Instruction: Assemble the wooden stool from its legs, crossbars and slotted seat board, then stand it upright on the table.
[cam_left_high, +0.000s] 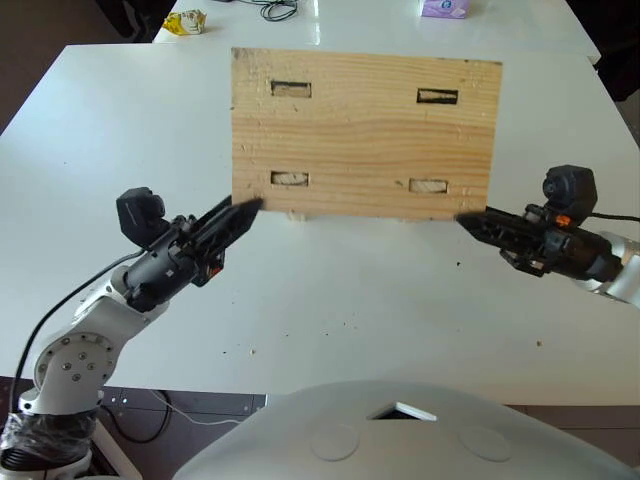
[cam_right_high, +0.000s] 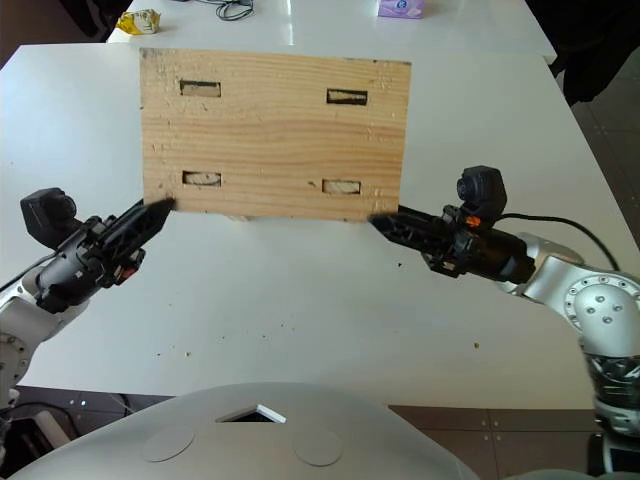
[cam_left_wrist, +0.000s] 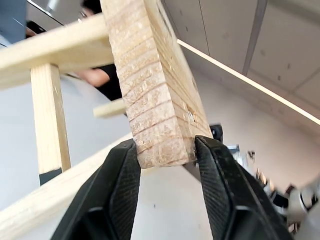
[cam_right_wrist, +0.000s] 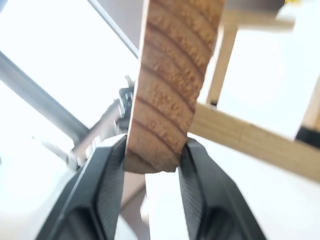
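Stool (cam_left_high: 365, 135): assembled, upright.
Legs (cam_left_wrist: 49, 120) and crossbars (cam_right_wrist: 260, 145) sit under seat board (cam_right_high: 275, 130); left gripper (cam_left_high: 250, 207), right gripper (cam_left_high: 466, 219) each clamp a near corner; likely left: release on surface (cam_left_high: 350, 300).

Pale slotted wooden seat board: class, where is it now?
In the left eye view the seat board is central above the white table, near corners gripped by left gripper and right gripper.

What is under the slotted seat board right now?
Wooden legs and crossbars sit beneath the seat board. From above the board covers them, hiding how many there are.
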